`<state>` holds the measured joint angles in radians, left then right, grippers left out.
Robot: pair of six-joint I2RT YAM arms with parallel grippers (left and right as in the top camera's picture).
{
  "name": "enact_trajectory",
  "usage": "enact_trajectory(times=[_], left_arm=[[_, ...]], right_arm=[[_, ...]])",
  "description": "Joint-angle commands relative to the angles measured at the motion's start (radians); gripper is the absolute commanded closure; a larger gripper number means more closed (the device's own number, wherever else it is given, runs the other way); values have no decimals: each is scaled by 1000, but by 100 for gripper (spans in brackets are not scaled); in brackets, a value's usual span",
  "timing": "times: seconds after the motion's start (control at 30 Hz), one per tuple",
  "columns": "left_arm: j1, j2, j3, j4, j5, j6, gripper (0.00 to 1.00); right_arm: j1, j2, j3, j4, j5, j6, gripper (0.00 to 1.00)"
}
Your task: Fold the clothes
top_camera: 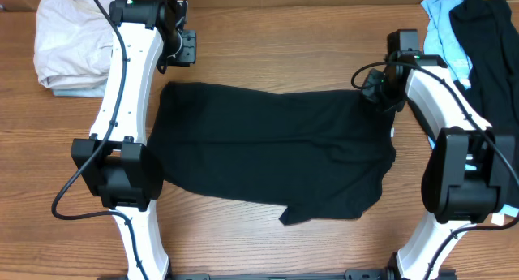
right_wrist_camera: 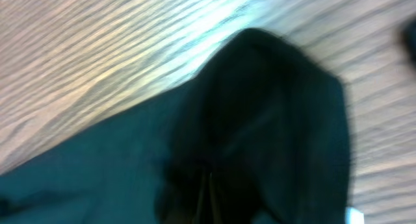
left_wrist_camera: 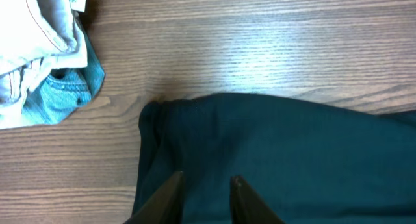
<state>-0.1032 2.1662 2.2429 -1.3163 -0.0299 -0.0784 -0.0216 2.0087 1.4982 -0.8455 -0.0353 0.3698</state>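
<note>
- I find the black garment (top_camera: pixel 268 150) spread flat at the middle of the desk (top_camera: pixel 284 36).
- Right tool (right_wrist_camera: pixel 207 185) is pinched closed on its far right corner.
- Left tool (left_wrist_camera: pixel 206 182) stands narrow over the far left corner; I cannot tell whether it grips.

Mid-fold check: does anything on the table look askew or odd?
The black garment lies crooked rather than square: its right edge is rumpled and a corner flap sticks out past the near hem. Nothing looks spilled or damaged.
</note>
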Motion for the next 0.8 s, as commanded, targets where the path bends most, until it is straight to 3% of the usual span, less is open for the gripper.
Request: enact_trajectory(times=[0.0, 0.47, 0.57, 0.63, 0.77], left_arm=[[5, 15, 2, 14, -6, -14, 76], [5, 22, 2, 98, -40, -14, 82], [6, 22, 2, 111, -41, -14, 82], [6, 22, 2, 125, -41, -14, 82], [6, 22, -11, 169, -41, -13, 78]], right_arm=[[-20, 13, -3, -5, 67, 30, 96], [-66, 19, -105, -16, 143, 127, 96], [-77, 19, -105, -18, 143, 128, 91], [-84, 19, -105, -11, 140, 127, 71], [-98, 19, -84, -15, 61, 38, 42]])
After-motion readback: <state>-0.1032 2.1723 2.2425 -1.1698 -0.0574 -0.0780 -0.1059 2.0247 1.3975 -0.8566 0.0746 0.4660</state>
